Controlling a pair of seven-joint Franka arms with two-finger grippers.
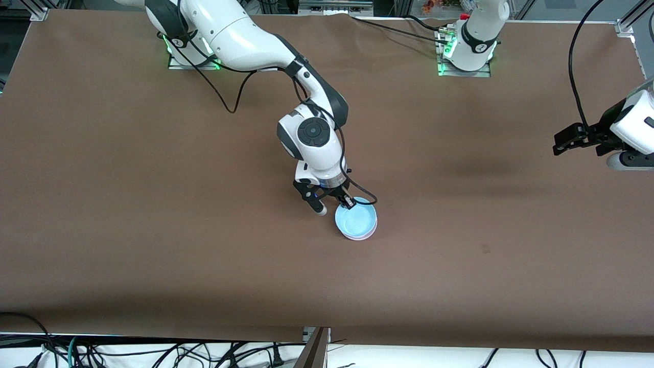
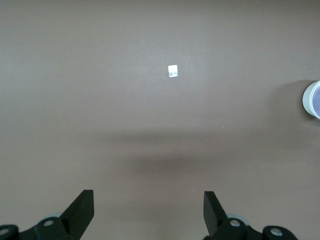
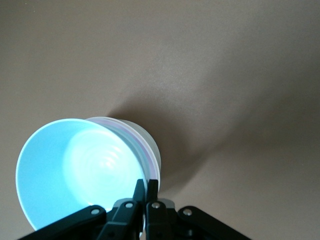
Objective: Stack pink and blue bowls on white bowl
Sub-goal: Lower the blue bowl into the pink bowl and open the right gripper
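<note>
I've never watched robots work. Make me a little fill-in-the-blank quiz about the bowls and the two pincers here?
1. The topmost bowl in the stack is coloured ____.
2. The right pincer is shut on the blue bowl's ____.
3. The left pincer, waiting over bare table at the left arm's end, has its fingers ____.
4. Just under the blue bowl, a thin edge of the ____ bowl shows.

Missing words: blue; rim; open; pink
</note>
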